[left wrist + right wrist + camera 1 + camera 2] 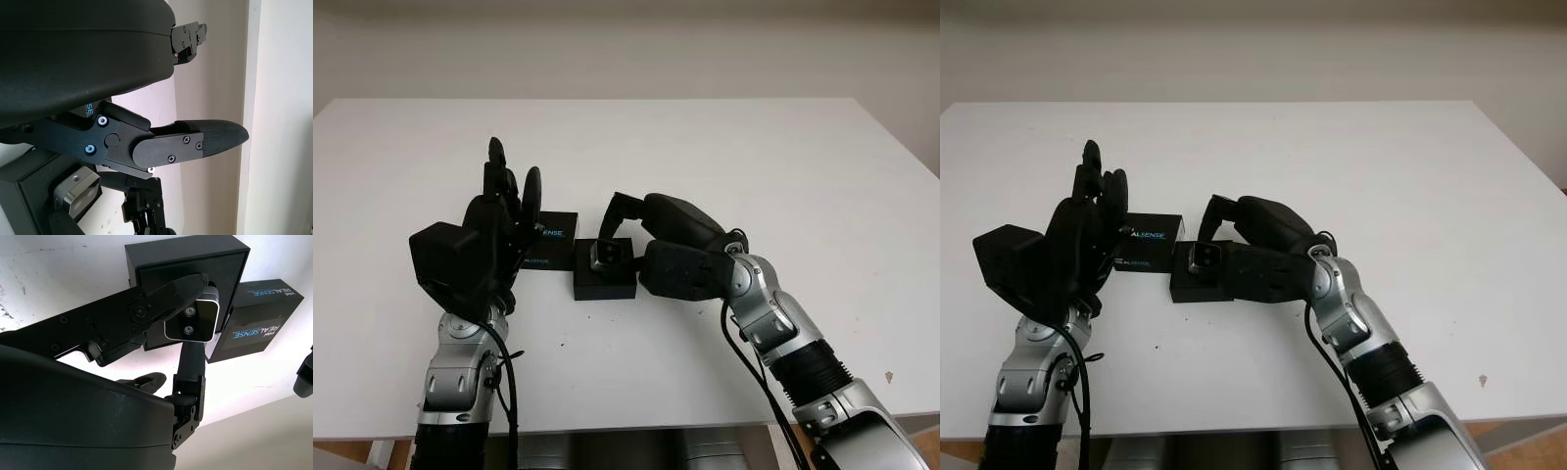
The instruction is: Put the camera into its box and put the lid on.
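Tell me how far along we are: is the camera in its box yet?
Not yet. The right robot hand grips the camera just over the open box; whether it is seated is unclear. The lid, printed with REALSENSE, lies on the table beside the box. The left robot hand, open, is raised next to the lid. Left: release the camera, then fit the lid.

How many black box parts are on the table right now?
2. The open box base sits at the table's centre under the camera, which the right hand grips. The printed lid lies beside it, toward the raised, open left hand.
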`<state>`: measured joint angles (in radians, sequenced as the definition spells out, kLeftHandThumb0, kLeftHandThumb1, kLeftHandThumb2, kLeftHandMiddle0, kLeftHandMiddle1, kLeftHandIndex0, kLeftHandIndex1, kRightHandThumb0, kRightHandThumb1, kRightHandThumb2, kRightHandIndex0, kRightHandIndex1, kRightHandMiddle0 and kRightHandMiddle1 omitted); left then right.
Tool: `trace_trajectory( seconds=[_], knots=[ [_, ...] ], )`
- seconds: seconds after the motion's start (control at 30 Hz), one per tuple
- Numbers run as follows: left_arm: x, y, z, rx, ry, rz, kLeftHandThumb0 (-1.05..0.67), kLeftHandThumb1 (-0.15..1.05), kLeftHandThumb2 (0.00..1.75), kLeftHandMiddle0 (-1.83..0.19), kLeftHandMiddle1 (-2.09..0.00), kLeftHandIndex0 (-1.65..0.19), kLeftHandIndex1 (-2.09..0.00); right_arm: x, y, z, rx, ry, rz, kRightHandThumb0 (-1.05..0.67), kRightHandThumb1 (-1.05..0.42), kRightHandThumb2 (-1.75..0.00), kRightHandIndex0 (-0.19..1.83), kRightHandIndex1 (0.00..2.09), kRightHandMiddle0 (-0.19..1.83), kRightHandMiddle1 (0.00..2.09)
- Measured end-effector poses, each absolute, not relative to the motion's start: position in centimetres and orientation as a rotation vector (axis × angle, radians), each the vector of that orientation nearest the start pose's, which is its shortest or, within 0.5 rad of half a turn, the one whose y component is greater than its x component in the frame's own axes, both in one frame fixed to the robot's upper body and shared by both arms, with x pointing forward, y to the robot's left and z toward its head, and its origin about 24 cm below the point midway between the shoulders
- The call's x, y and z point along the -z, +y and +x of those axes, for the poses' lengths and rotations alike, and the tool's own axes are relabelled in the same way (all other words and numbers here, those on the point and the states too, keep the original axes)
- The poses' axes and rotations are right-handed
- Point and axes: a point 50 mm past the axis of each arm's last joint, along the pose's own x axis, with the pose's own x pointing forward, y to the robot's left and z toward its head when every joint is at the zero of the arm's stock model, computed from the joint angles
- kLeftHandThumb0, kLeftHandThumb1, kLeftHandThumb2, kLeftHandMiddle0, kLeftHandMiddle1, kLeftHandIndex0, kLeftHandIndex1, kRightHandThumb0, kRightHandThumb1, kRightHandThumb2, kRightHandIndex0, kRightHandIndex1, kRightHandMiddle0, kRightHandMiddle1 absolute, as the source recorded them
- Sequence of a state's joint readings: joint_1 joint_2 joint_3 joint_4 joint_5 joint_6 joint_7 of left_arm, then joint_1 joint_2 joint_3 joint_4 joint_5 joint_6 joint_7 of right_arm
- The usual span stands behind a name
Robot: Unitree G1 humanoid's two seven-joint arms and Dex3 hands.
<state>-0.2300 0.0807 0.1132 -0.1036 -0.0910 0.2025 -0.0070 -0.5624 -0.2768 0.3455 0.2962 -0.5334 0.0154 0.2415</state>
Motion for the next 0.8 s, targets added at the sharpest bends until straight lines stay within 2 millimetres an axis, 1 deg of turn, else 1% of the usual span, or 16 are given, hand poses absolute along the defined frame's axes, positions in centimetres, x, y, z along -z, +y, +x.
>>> trace_trajectory(
  seconds=[0.5,0.8],
  knots=[
    [-10.74,17.30,29.13,-0.029,-0.120,-0.025,-0.78,1.05,0.56,0.19,0.00,0.19,0.00,-10.76,-9.25,33.80,-0.502,-0.191,-0.993,-0.41,-0.99,-0.05,0.45,0.08,0.32,1.74],
    [-10.72,17.29,29.12,-0.036,-0.118,-0.027,-0.78,1.05,0.55,0.19,0.00,0.19,0.00,-10.86,-9.15,33.68,-0.496,-0.233,-1.043,-0.42,-0.99,-0.05,0.45,0.08,0.32,1.69]
  ],
)
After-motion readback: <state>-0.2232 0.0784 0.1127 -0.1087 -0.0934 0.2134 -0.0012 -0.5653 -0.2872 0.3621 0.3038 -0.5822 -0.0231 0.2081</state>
